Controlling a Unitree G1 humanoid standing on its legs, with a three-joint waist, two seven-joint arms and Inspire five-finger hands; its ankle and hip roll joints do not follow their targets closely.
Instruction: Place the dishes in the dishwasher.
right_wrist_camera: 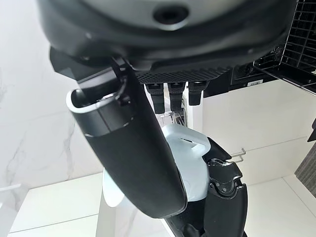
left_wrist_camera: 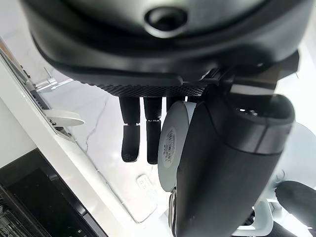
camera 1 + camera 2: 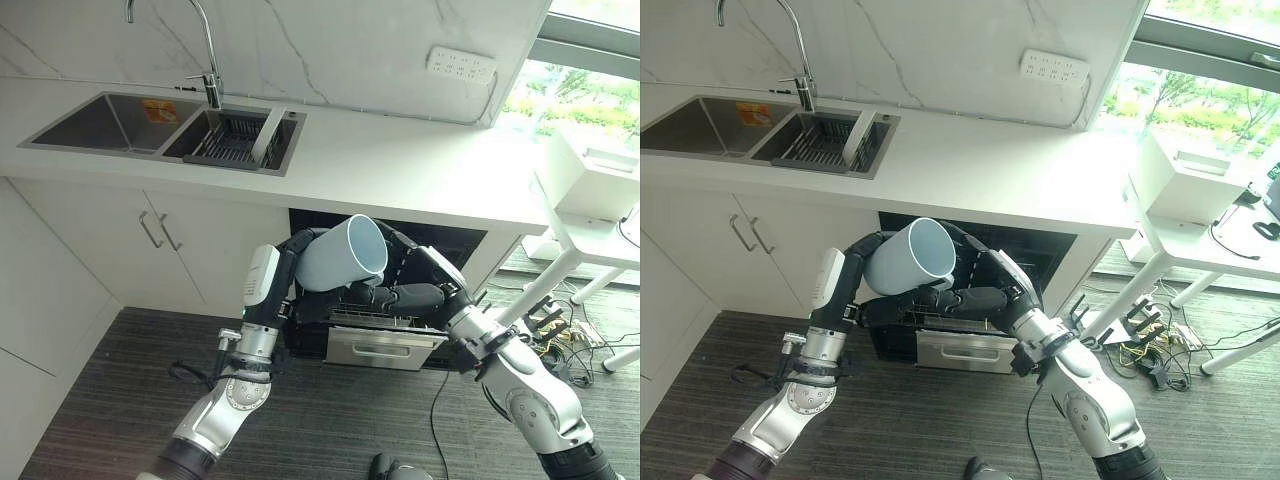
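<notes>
One pale blue cup point(image 3: 343, 254) here, and it's up in the air right in front of the open dishwasher point(image 3: 400, 345), tipped over so its mouth faces up and toward the right. The left hand point(image 3: 296, 262) has it from the base side, fingers and thumb curled round the body; in the left wrist view you can see the cup's round bottom point(image 2: 173, 145) with a ring of tiny print on it, too small to read. The right hand point(image 3: 405, 296) is right under the cup's rim, thumb and fingers nearly open and at most touching the cup from below, not gripping it yet. Just behind the hands, one dark wire rack point(image 3: 385, 318) is pulled out over a steel drawer front point(image 3: 383, 350), so the room at the opening is tight with both arms crowding in. Floor in front is dark striped carpet point(image 3: 120, 390) with plenty of room. Above is the white counter point(image 3: 400, 165), wide and bare along its front edge. At its far left there's a double sink point(image 3: 160, 128): the left basin has one orange sticker point(image 3: 158, 111), unreadable, and the right basin holds one black basket point(image 3: 232, 140) with one white dish point(image 3: 267, 135) standing on edge. One tap point(image 3: 205, 60) behind, one white socket strip point(image 3: 461, 65) on the marble wall.
</notes>
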